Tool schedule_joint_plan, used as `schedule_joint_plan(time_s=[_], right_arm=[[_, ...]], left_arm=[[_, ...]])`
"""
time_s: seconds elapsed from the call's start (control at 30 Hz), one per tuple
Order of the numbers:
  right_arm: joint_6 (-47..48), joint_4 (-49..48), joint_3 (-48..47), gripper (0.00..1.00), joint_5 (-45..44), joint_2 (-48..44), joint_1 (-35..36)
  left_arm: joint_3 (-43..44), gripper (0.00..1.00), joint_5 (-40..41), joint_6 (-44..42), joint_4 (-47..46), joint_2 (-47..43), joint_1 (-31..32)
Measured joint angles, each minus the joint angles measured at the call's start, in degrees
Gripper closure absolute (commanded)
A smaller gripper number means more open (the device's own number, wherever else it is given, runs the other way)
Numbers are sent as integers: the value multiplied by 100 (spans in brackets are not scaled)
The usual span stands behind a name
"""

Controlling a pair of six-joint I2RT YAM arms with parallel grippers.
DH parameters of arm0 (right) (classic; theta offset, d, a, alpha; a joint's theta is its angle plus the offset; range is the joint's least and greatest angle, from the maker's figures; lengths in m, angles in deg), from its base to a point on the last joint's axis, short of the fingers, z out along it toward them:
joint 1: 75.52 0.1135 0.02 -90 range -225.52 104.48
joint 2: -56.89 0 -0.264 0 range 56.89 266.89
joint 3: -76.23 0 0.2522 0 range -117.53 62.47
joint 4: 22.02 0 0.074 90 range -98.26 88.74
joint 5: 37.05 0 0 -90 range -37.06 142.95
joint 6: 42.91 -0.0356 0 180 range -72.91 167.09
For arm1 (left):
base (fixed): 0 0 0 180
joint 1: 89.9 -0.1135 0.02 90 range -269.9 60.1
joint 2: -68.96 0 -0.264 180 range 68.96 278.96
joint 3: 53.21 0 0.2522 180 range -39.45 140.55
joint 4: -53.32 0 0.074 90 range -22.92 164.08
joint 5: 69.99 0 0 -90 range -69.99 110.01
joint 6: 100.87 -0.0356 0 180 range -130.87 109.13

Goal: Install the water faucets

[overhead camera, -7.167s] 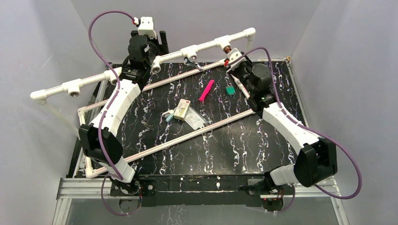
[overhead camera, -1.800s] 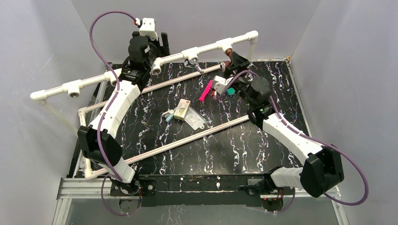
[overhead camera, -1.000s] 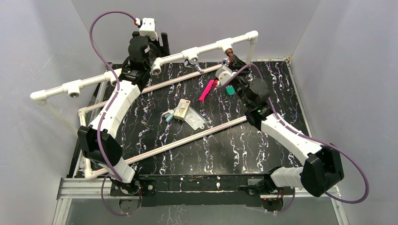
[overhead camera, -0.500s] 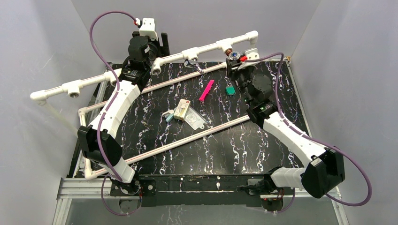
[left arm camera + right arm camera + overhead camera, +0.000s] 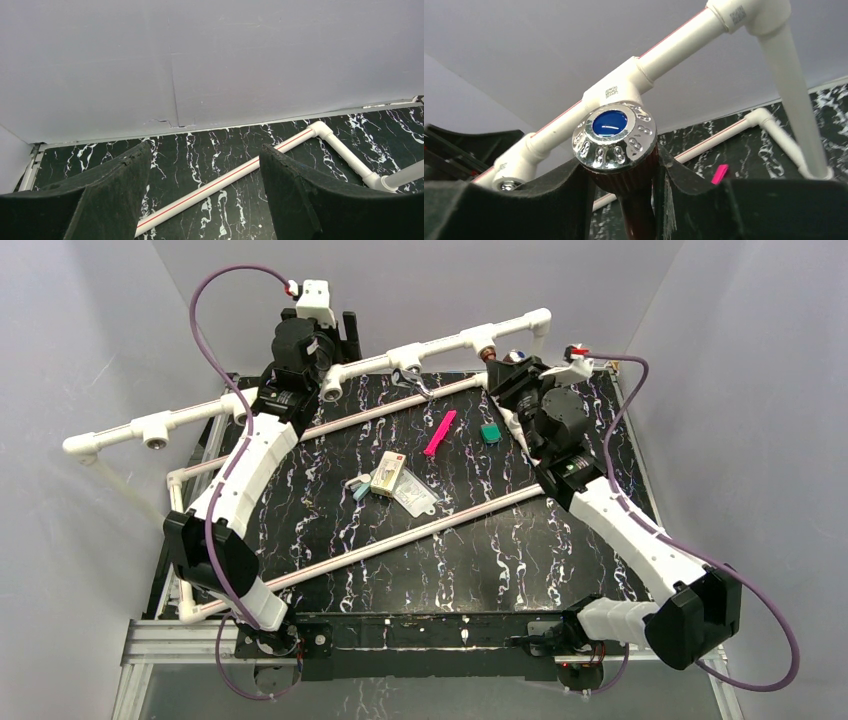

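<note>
The dark reddish-brown faucet (image 5: 497,358) sits at the right tee socket (image 5: 484,340) of the raised white pipe. My right gripper (image 5: 512,372) is shut on it. In the right wrist view its ribbed brown body (image 5: 624,180) is pinched between both black fingers, and its chrome cap with a blue centre (image 5: 615,135) stands above them. The silver faucet (image 5: 412,376) hangs from the middle tee (image 5: 405,353). My left gripper (image 5: 340,330) stays open by the pipe's left-middle part. The left wrist view shows only wall, mat and a low pipe (image 5: 225,180) between its fingers (image 5: 120,185).
A pink flat strip (image 5: 440,433), a small green piece (image 5: 490,432), a small box (image 5: 388,475) and a clear bag (image 5: 415,495) lie on the black marbled mat (image 5: 480,550). Low white pipes (image 5: 400,535) cross the mat. Grey walls stand close behind the raised pipe.
My right wrist has rolled around the brown faucet at the tee, its camera swinging from the faucet's left side over to the right. The left arm has not moved.
</note>
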Motion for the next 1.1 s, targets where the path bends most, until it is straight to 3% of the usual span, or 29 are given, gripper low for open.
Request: schedule_joint_plan(time_s=[0.57, 0.87, 1.1], right_arm=[[-4640, -4, 649, 99, 225, -332, -284], [-5523, -39, 765, 99, 221, -348, -317], [-5193, 251, 627, 60, 184, -382, -315]], left_arm=[[-101, 23, -44, 4, 98, -129, -7], [-127, 23, -55, 9, 79, -144, -4], [-118, 23, -52, 33, 103, -142, 0]])
